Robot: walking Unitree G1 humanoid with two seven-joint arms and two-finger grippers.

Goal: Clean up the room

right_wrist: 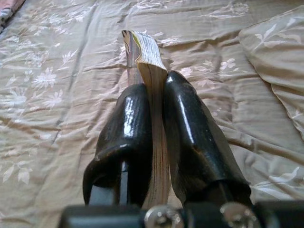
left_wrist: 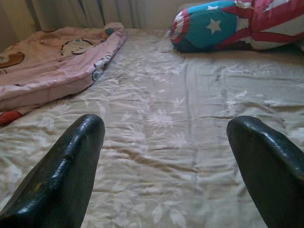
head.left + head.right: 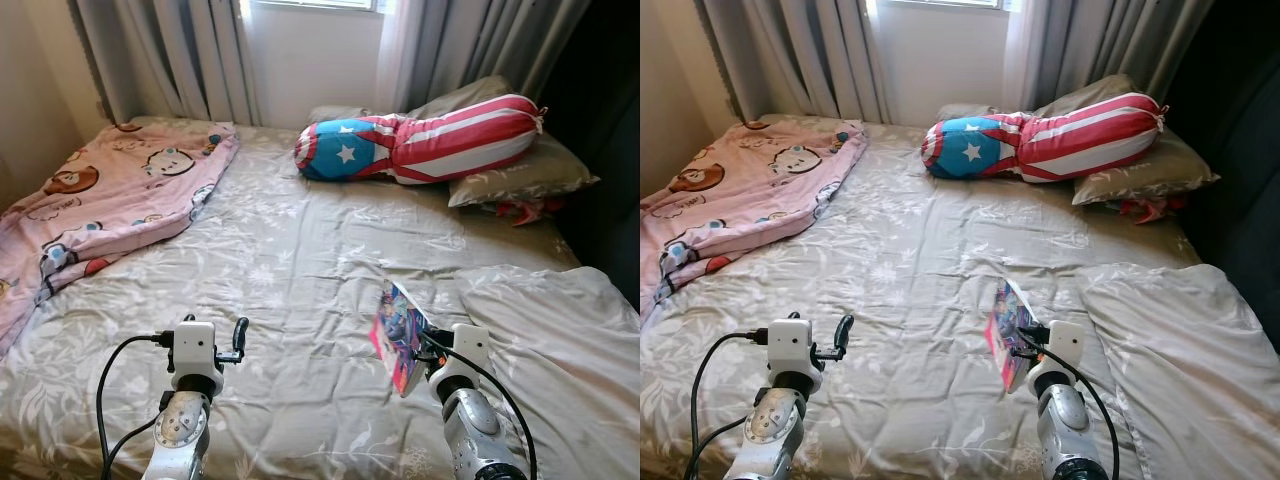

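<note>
My right gripper (image 1: 152, 123) is clamped on a thin colourful book (image 3: 399, 335), its two black fingers (image 1: 126, 137) pressed flat against either cover, holding it on edge above the beige floral bedsheet (image 3: 290, 260). My left gripper (image 2: 166, 156) hovers over the same sheet with its fingers spread wide, holding and touching nothing. A pink cartoon blanket (image 3: 110, 200) lies off to my left.

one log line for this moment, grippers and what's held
left gripper: open, over bed | right gripper: shut on book, held above sheet | pink blanket: on bed's left
</note>
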